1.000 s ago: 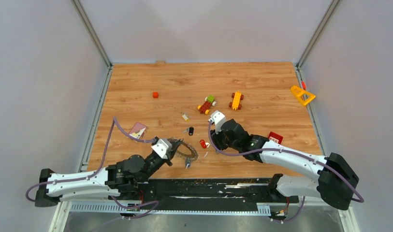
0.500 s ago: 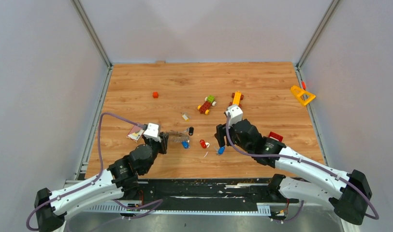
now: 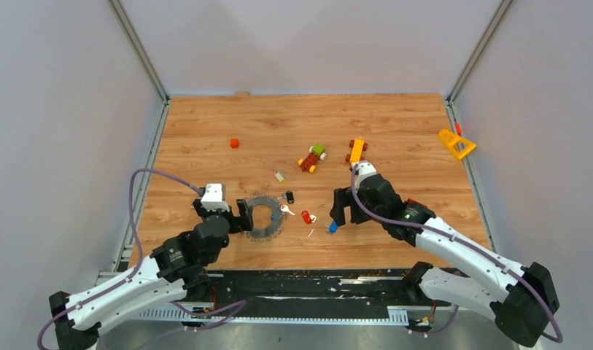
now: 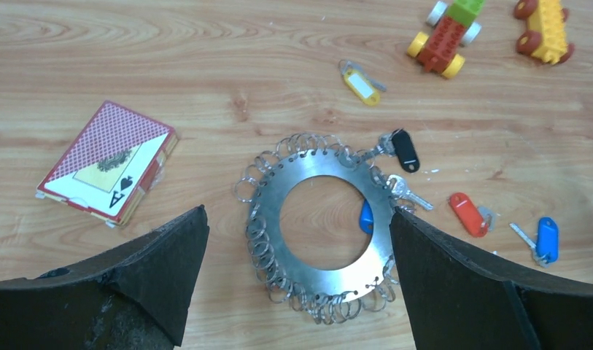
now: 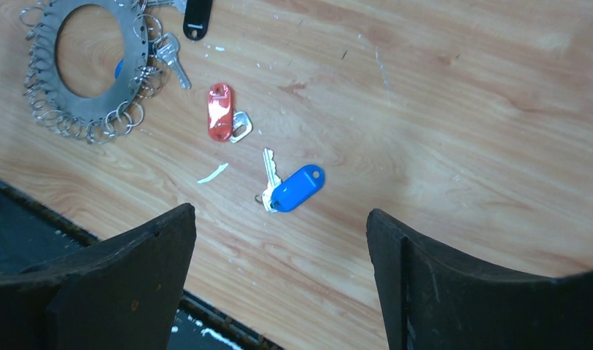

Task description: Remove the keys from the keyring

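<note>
left gripper (image 4: 297, 226): jaws wide, empty, above the big flat silver keyring with the coiled rim (image 4: 315, 281), which lies flat on the wooden desk (image 4: 133, 44). right gripper (image 5: 280, 215): jaws wide, empty, over the loose blue-tagged key (image 5: 297, 188). red-tagged key (image 5: 219, 121) loose just beyond. black-tagged key (image 4: 405, 149) loose, bare silver key (image 4: 402, 191) looks still hooked on the far rim. risk: ring sits flat, so closing jaws may skate it into the loose keys or snag its tiny loops.
</note>
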Robot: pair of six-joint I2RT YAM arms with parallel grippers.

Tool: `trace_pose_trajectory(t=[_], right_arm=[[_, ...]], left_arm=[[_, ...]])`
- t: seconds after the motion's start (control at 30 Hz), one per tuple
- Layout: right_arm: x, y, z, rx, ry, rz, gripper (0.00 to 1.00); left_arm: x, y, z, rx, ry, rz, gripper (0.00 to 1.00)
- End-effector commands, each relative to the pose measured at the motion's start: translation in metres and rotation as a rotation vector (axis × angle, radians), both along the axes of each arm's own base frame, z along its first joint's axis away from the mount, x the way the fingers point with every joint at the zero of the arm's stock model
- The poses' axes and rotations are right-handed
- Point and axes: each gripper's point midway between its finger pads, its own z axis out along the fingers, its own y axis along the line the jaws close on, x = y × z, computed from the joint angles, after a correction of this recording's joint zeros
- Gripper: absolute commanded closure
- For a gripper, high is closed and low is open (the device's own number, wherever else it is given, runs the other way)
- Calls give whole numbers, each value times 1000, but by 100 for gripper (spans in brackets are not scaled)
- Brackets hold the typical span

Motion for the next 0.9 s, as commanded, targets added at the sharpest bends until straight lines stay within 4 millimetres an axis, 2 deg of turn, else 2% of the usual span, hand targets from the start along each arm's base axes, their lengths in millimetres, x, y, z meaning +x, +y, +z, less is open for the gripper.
trace_pose_trajectory(t=[0.0, 0.1, 0.2, 0.27, 0.37, 0.6, 0.73, 0.87], right_arm=[[-11, 3, 3, 148, 150, 25, 12], [-10, -9, 13, 223, 134, -15, 12], [-12, -22, 33, 272, 56, -53, 12], [-13, -34, 42, 266, 13, -92, 12], [-14, -51, 51, 247, -38, -154, 12], [-18, -83, 72, 229, -131, -276, 12], [-21, -92, 77, 254, -160, -326, 12], [-22, -92, 73, 291, -169, -338, 11]], left_arm=[[0, 6, -13, -16, 125, 45, 0], [1, 14, -26, -62, 209, 70, 0], [0, 21, -28, -52, 208, 79, 0], [-2, 24, -30, -34, 220, 82, 0], [-2, 17, -30, -23, 237, 48, 0], [8, 30, -42, 92, 265, 133, 0], [11, 27, -41, 129, 266, 108, 0], [10, 31, -37, 112, 257, 129, 0]])
